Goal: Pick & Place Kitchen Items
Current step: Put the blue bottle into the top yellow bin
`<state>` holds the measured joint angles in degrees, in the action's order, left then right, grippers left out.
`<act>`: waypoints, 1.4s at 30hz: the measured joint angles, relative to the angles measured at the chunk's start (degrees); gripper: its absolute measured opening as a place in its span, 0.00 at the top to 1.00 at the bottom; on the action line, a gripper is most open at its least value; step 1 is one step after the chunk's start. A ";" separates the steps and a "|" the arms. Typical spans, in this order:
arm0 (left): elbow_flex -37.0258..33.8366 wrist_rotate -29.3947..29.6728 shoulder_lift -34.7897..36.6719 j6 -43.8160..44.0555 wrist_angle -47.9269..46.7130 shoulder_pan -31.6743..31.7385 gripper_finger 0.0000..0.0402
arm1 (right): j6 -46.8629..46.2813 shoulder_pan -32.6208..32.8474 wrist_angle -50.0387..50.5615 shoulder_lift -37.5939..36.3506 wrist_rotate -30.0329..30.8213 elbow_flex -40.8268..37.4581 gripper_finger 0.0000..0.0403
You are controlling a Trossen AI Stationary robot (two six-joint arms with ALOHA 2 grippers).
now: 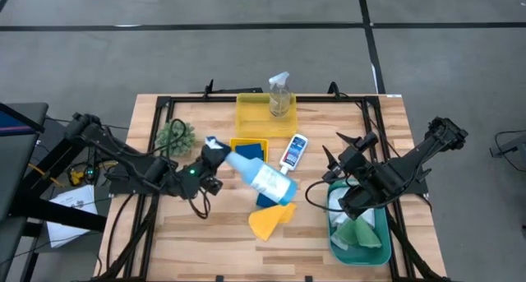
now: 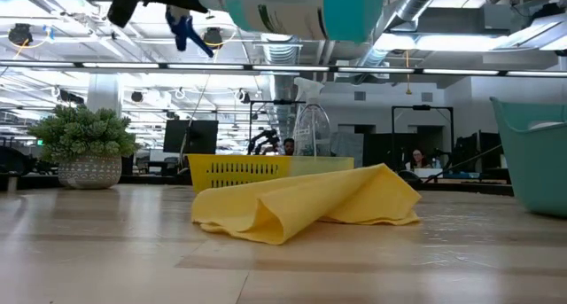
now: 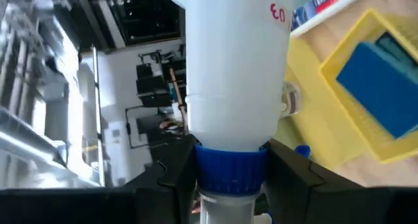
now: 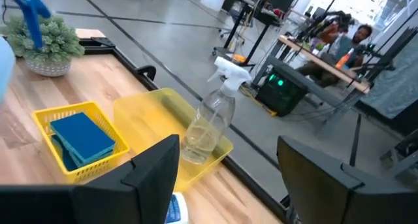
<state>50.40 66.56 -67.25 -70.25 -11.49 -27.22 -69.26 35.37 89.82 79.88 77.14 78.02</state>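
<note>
left hand (image 1: 215,154) gripping blue-white spray bottle (image 1: 261,175), airborne

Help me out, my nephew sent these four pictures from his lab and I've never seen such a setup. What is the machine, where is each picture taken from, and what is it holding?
It is a robot with two dark arms at a wooden table, each ending in a two-finger gripper. One picture looks straight down, one looks level across the tabletop, and two come from cameras on the wrists.

The left gripper holds a blue-white spray bottle by its blue collar, lifted above the table. The right gripper is open and empty, above the teal bin, which holds green and white cloths.

On the table lie a yellow cloth, a small white blue-labelled bottle and a small plant. A clear spray bottle stands in a yellow tray, and blue sponges sit in a smaller yellow basket.
</note>
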 joint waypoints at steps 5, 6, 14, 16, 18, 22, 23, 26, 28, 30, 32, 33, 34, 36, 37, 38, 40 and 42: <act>3.97 -0.92 -3.65 -3.03 -3.00 1.88 0.67 | -1.31 1.86 -0.12 0.00 -0.81 0.00 0.38; 4.76 -1.12 -4.53 -3.48 -4.05 2.36 0.67 | -1.33 2.20 -0.26 0.00 -0.81 0.00 0.38; 11.70 -4.05 -10.89 -10.51 -7.70 5.52 0.67 | -1.83 3.63 -0.49 0.00 -0.78 0.00 0.38; 13.72 -4.58 -12.03 -12.76 -7.71 6.23 0.67 | -1.81 3.63 -0.47 0.02 -0.76 0.00 0.38; 15.65 -5.74 -12.79 -16.04 -7.92 6.98 0.67 | -1.81 3.61 -0.31 0.02 -0.76 0.00 0.38; 18.89 -8.55 -13.26 -25.26 -7.64 8.70 0.67 | -1.46 3.61 -0.28 0.04 -0.73 0.00 0.38; 19.42 -9.39 -13.26 -27.86 -6.79 9.18 0.67 | -1.46 3.62 -0.30 0.04 -0.72 0.00 0.38; 20.39 -11.95 -13.26 -34.89 -2.15 10.47 0.67 | -1.43 3.64 -0.28 0.04 -0.72 0.00 0.38; 21.00 -13.92 -13.23 -39.37 0.84 10.93 0.67 | -1.27 3.64 -0.28 0.04 -0.72 0.00 0.38; 21.06 -16.37 -13.35 -43.85 4.22 11.22 0.67 | -1.27 3.61 -0.28 0.04 -0.72 0.00 0.38; 21.12 -17.44 -14.11 -48.22 6.96 11.41 0.67 | -1.27 3.61 -0.30 0.04 -0.72 0.00 0.38; 21.08 -18.32 -14.27 -49.38 7.10 11.41 0.67 | -1.27 3.63 -0.28 0.04 -0.70 0.00 0.38; 21.06 -18.92 -14.60 -50.54 7.01 11.41 0.67 | -1.27 3.61 -0.28 0.04 -0.68 0.00 0.38; 21.06 -19.14 -15.41 -52.25 6.96 11.56 0.67 | -1.27 3.61 -0.28 0.05 -0.65 0.00 0.38; 21.06 -19.36 -15.88 -52.56 6.48 11.56 0.67 | -1.27 3.61 -0.28 0.06 -0.65 0.00 0.38; 21.06 -19.45 -16.56 -53.32 6.53 11.52 0.67 | -1.27 3.61 -0.28 0.04 -0.65 0.00 0.38; 21.06 -19.52 -17.90 -54.27 6.50 11.39 0.67 | -1.27 3.61 -0.30 0.07 -0.65 0.00 0.38; 21.06 -19.56 -19.49 -55.24 6.95 11.17 0.67 | -1.27 3.61 -0.30 0.04 -0.64 0.00 0.38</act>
<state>71.46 47.00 -86.74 -125.49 -4.55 -16.05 -70.52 38.98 89.52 79.92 76.50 78.02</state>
